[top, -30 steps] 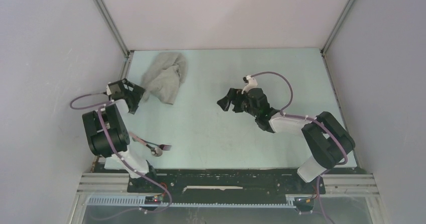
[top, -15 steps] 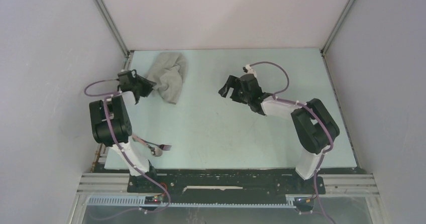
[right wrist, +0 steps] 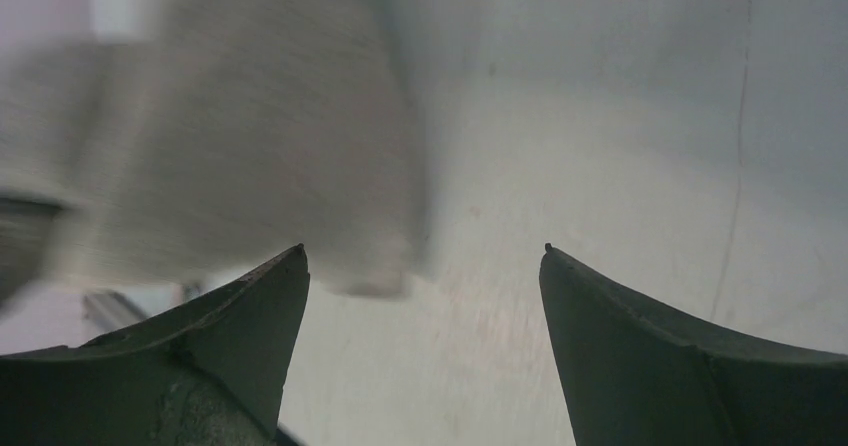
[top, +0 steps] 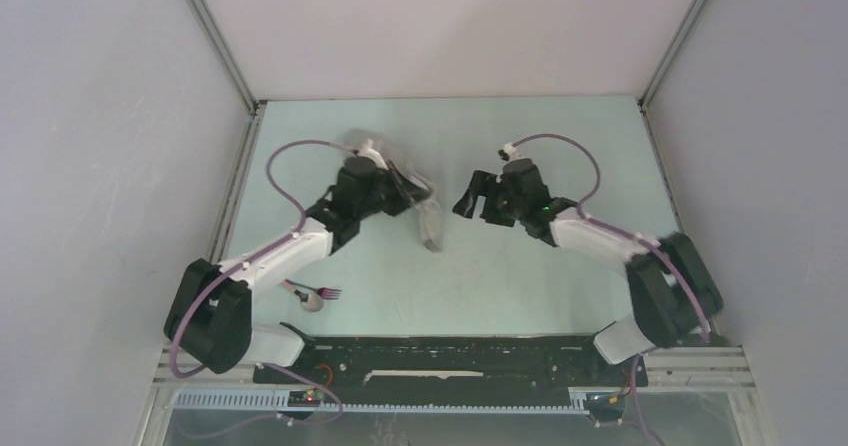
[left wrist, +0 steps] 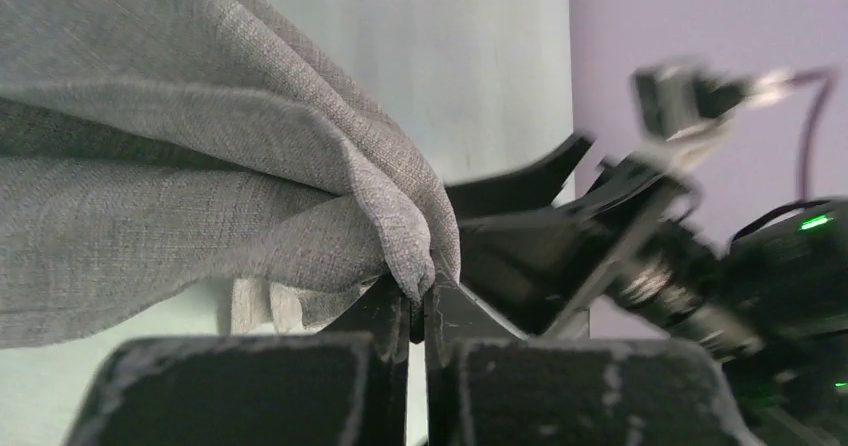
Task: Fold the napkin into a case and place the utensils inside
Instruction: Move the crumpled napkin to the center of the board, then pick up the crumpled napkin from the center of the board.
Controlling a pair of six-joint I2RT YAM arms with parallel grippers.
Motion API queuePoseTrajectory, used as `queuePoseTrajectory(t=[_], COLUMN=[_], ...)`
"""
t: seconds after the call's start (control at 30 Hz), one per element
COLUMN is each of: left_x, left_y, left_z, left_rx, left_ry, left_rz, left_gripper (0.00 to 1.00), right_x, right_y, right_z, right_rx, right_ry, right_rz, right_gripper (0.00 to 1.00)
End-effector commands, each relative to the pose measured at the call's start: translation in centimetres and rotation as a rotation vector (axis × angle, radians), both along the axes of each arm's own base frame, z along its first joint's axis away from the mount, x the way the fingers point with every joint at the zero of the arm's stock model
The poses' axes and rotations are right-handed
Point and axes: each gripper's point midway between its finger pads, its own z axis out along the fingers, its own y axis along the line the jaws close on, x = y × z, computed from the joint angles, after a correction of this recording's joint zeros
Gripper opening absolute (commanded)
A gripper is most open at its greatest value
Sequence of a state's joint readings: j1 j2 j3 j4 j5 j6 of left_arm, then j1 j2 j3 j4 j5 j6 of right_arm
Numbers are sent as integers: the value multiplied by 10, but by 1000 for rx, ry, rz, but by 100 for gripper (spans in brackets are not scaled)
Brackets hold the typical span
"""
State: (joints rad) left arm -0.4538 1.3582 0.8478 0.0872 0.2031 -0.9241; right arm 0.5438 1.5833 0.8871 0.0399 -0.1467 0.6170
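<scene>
We clench the left pincer on the napkin (bunched, hanging) for spreading; the right pincer gapes beside it.

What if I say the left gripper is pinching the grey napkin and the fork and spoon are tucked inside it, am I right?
Not quite. The left gripper does pinch the napkin, but the fork and spoon are not inside it: the top view shows them lying on the table by its near edge, apart from the cloth.
</scene>
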Motion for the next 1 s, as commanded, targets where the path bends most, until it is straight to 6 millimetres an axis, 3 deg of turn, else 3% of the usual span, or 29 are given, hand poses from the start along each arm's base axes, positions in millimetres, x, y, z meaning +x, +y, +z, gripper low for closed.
queuePoseTrajectory(t=[0.0, 0.1, 0.2, 0.3, 0.33, 0.4, 0.5, 0.57, 0.7, 0.83, 0.9, 0.97], left_x=[-52, -85, -114, -144, -150, -155, -158, -152, -146, -139, -133, -122], left_y=[-60, -97, -112, -110, -102, -79, -35, -6, 31, 37, 32, 28], left_z=[1, -2, -6, -11, -9, -24, -43, -46, -62, -64, -62, -56], left_rx=[-74, -78, -31, 20, 28, 80, 165, 187, 221, 214, 214, 221], left_ry=[75, 86, 41, 7, -13, -3, 19, 10, 48, 64, 67, 67], left_rz=[-95, -200, -300, -386, -393, -354, -267, -179, -93, -86, -94, -89], left_gripper=[0, 15, 36, 63, 69, 78, 82, 86, 85, 86, 84, 81], right_x=[-56, -93, -124, -148, -155, -161, -167, -171, -171, -158, -166, -180], right_y=[-14, -43, -72, -85, -86, -82, -67, -54, -39, -72, -88, -88], right_z=[54, 55, 57, 61, 61, 57, 42, 34, 20, 7, 0, -4], right_rx=[84, -2, -77, -99, -108, -130, -182, -206, -303, -534, -604, -618], right_ry=[8, 54, 98, 115, 124, 128, 155, 174, 168, 197, 228, 249], right_rz=[91, 78, 57, 69, 81, 116, 167, 188, 190, 67, 45, 83], right_gripper=[93, 93, 93, 93, 93, 93, 87, 84, 80, 74, 69, 66])
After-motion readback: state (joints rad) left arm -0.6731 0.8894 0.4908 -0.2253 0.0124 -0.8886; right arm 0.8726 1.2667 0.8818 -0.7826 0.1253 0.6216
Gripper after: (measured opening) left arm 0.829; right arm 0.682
